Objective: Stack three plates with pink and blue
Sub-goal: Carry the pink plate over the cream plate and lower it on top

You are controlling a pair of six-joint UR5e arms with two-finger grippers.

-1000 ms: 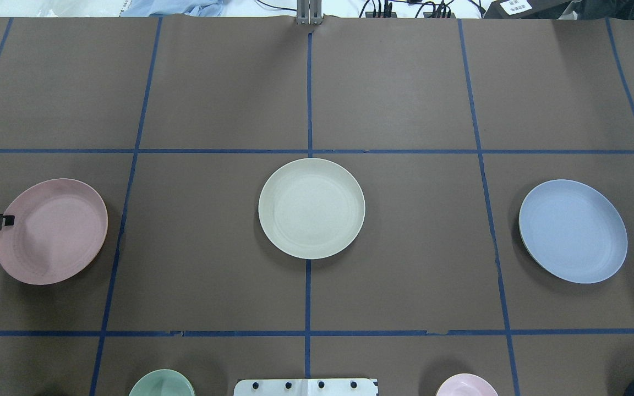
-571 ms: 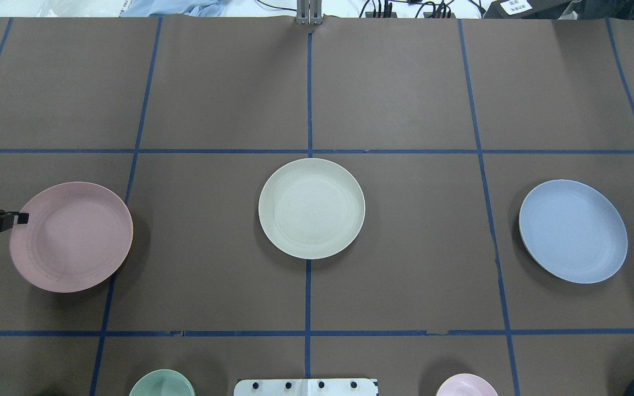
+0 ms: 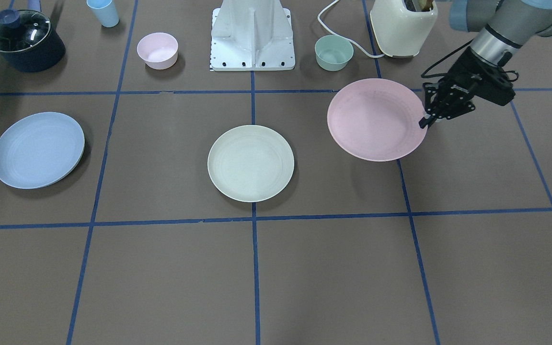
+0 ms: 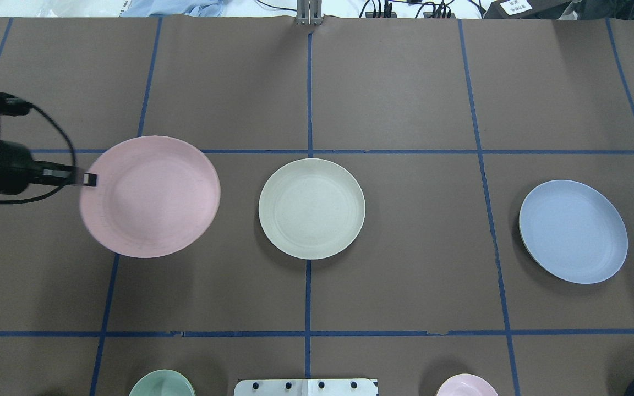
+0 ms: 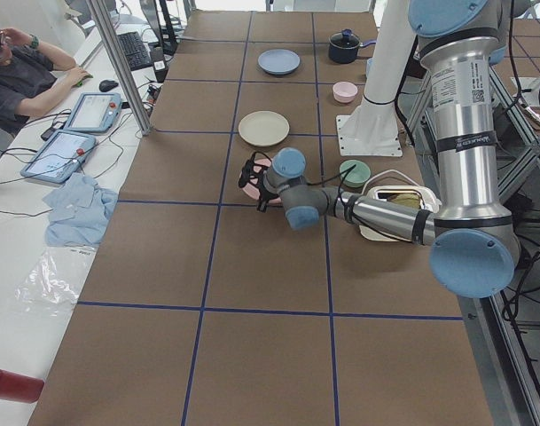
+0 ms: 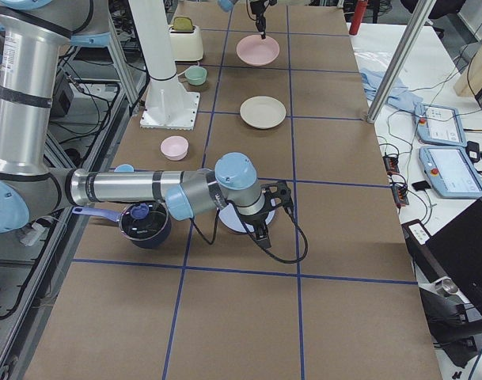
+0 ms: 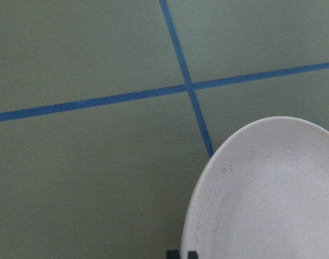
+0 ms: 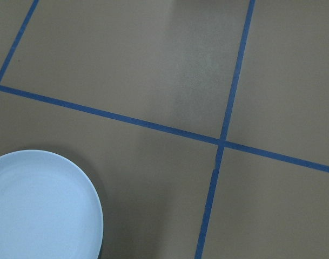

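Left hand point(image 4: 91, 179) has the pink plate point(image 4: 152, 196) pinched by its rim, just swung in from the desk's left edge toward the cream plate point(image 4: 311, 208), so stacking's close.

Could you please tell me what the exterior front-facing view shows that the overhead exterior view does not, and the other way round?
Only the front-facing view shows the blue cup and the cream appliance. Only the overhead view shows the blue cloth and the cables along its top edge. Both show the pink plate, gripped at its rim by the left gripper, the cream plate and the blue plate.
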